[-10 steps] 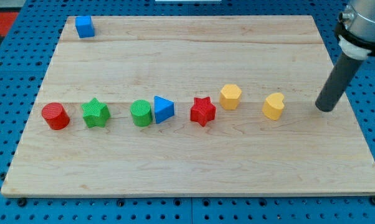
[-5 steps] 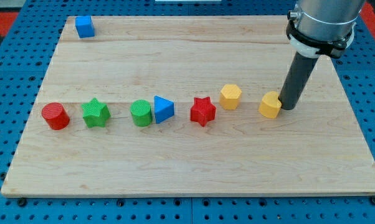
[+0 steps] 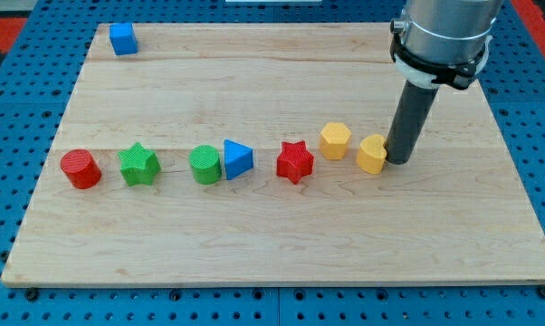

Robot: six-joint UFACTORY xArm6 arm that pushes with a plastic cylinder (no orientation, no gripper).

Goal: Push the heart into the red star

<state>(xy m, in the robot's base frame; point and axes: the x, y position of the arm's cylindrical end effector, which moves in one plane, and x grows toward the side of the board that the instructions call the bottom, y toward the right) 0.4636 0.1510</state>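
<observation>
The yellow heart [image 3: 372, 154] lies right of centre on the wooden board [image 3: 282, 244]. My tip [image 3: 398, 160] touches the heart's right side. The red star [image 3: 295, 162] lies further to the view's left. A yellow hexagon [image 3: 335, 140] sits between them, slightly toward the view's top, close to the heart's upper left edge.
Left of the red star are a blue triangle [image 3: 237, 159], a green cylinder [image 3: 205, 165], a green star [image 3: 138, 165] and a red cylinder [image 3: 81, 169], in a row. A blue cube [image 3: 122, 39] sits at the board's top left corner.
My tip has moved left from the board's right side, met the yellow heart and pushed it left toward the yellow hexagon. The other blocks have not moved.
</observation>
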